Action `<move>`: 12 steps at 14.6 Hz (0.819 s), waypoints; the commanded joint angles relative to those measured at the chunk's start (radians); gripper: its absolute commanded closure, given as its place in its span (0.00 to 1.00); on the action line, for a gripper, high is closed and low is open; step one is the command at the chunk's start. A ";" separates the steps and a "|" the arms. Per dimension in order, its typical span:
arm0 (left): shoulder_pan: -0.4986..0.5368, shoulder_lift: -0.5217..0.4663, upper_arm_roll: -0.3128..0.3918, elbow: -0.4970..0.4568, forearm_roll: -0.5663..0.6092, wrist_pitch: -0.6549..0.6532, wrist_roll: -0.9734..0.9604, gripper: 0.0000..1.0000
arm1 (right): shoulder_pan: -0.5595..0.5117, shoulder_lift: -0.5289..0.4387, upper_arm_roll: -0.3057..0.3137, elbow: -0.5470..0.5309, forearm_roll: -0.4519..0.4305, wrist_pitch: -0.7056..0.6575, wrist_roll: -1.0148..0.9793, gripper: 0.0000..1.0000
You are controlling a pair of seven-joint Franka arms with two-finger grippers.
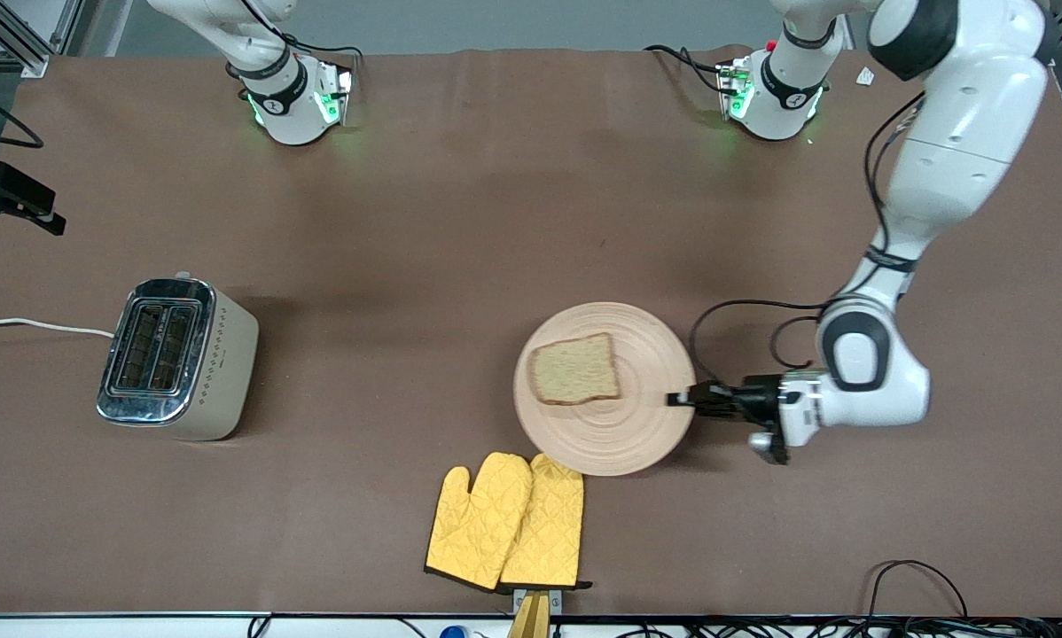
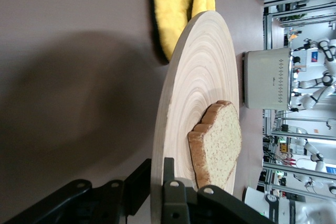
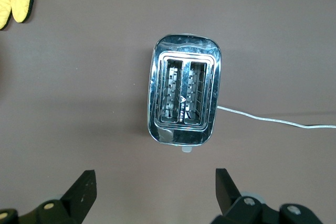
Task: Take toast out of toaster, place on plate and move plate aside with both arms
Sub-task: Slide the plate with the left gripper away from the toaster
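Observation:
The round light-wood plate (image 1: 620,434) is held up off the table near the front camera, with the brown speckled toast (image 1: 575,369) flat on it, off centre toward the right arm's end. My left gripper (image 1: 680,400) is shut on the plate's rim at the side toward the left arm's end. In the left wrist view its fingers (image 2: 160,174) clamp the plate's rim (image 2: 194,93), one above and one below, and the toast (image 2: 218,145) lies just past them. My right gripper (image 3: 156,184) is open and empty, high above the table beside the toaster (image 3: 184,95).
The steel two-slot toaster (image 1: 176,359) stands toward the right arm's end, its slots empty and its white cord running off the table. Two yellow quilted oven mitts (image 1: 509,523) lie nearer the front camera than the plate, their tips at its rim.

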 commanded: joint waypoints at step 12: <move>0.371 0.067 -0.010 -0.029 0.168 -0.182 0.134 1.00 | -0.038 0.008 0.017 0.031 -0.017 -0.016 0.001 0.00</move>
